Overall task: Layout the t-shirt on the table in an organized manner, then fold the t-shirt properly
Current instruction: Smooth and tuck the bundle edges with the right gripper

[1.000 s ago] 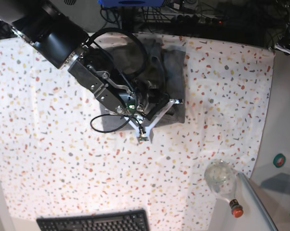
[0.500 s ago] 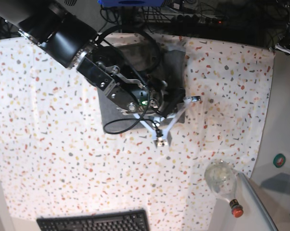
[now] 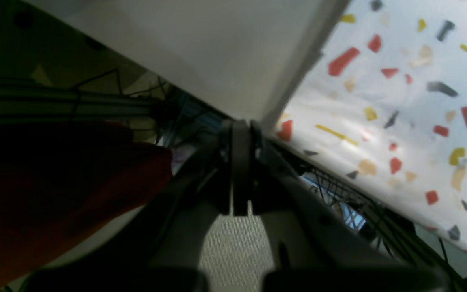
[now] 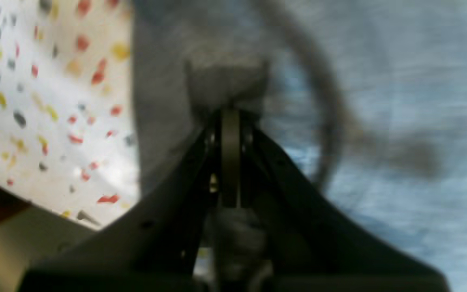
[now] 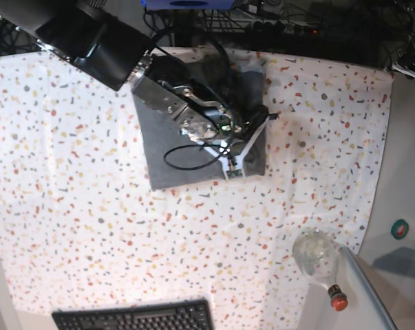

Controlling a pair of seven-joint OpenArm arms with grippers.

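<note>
The shirt lies folded, a grey block at upper centre of the base view, on the speckled desk. The right claw hovers over the shirt's right edge, jaws shut and holding nothing. The left claw is pressed closed and empty, beside the desk's edge.

The right arm was a thick black cylinder with a silver band, then exposed black-and-metal links with a looping black cable (a small green light glowed nearby); its gripper had pale, V-shaped fingers.
</note>
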